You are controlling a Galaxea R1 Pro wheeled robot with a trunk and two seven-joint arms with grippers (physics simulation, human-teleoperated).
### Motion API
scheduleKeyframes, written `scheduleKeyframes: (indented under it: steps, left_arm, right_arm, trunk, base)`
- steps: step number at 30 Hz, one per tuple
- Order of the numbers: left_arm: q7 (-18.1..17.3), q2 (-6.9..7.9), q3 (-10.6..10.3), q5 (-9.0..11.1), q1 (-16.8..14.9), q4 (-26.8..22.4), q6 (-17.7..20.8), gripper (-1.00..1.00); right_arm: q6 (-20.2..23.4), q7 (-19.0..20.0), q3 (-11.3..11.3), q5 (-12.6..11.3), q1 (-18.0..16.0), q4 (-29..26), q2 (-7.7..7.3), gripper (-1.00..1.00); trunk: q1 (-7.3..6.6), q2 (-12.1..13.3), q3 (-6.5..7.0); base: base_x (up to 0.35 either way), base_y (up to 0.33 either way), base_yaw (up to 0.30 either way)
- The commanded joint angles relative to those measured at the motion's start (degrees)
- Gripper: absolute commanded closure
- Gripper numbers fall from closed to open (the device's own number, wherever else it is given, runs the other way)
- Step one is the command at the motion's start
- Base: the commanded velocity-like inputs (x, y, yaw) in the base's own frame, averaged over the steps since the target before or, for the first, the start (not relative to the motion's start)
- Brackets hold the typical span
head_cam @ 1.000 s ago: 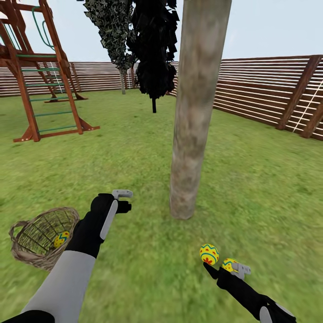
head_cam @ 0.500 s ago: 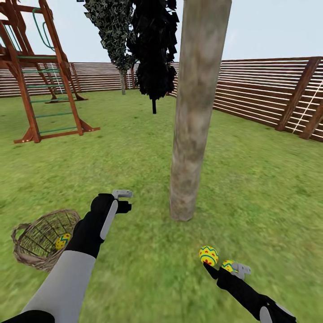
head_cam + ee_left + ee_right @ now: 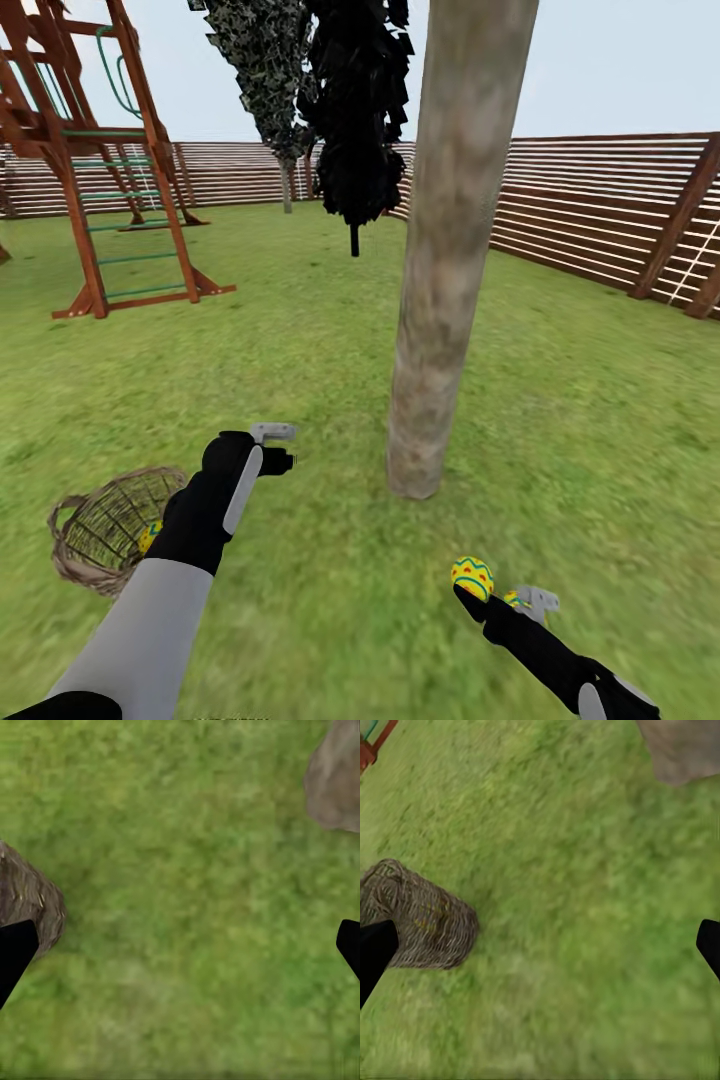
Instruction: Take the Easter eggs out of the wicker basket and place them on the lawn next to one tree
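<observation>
Since a second ago your view had shifted, arms unmoved. Your right gripper (image 3: 528, 600), fingers apart, hovered by two Easter eggs (image 3: 472, 578) on the lawn (image 3: 600, 430). Your left gripper (image 3: 276, 447), fingers apart, hung beside the wicker basket (image 3: 110, 528) holding the third egg (image 3: 150, 535). Beyond stood the tree (image 3: 440, 300).

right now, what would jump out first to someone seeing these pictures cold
The thick grey-beige tree trunk rises from the lawn at the centre of the head view. Near its base on the grass lie two yellow Easter eggs, beside the right arm. To the left, the wicker basket lies tipped on the grass with a third egg inside, and a wooden playset stands by the slatted fence.
</observation>
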Motion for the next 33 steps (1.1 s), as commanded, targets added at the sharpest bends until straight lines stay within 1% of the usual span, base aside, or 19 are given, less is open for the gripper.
scheduleKeyframes:
  steps: [1, 10, 13, 21, 33]
  left_arm:
    - [0.5, 0.0, -0.1, 0.5, 0.0, 0.0, 0.2, -1.0]
    - [0.5, 0.0, -0.1, 0.5, 0.0, 0.1, 0.2, -1.0]
    - [0.5, 0.0, -0.1, 0.5, 0.0, 0.1, 0.2, -1.0]
    - [0.5, 0.0, -0.1, 0.5, -0.1, 0.1, 0.2, -1.0]
    - [0.5, 0.0, -0.1, 0.5, -0.1, 0.3, 0.2, -1.0]
  right_arm:
    - [0.5, 0.2, -0.2, -0.4, 0.0, 0.0, 0.06, -1.0]
    - [0.5, 0.2, -0.2, -0.4, 0.0, 0.0, 0.06, -1.0]
    - [0.4, 0.2, -0.1, -0.4, 0.0, 0.0, 0.06, -1.0]
    - [0.6, 0.1, -0.1, -0.3, -0.1, 0.0, 0.06, -1.0]
    - [0.5, -0.9, -0.1, -0.4, -0.4, 0.0, 0.06, -1.0]
  trunk:
    - [-0.23, 0.4, 0.17]
    - [-2.2, 4.0, 2.15]
    - [-2.86, 5.2, 2.75]
    - [-4.62, 8.4, 4.23]
    - [-7.26, 13.2, 6.39]
  base:
    - [0.0, 0.0, 0.241]
    - [0.0, 0.0, 0.253]
    - [0.0, 0.0, 0.146]
    - [0.0, 0.0, 0.035]
    - [0.0, 0.0, 0.002]
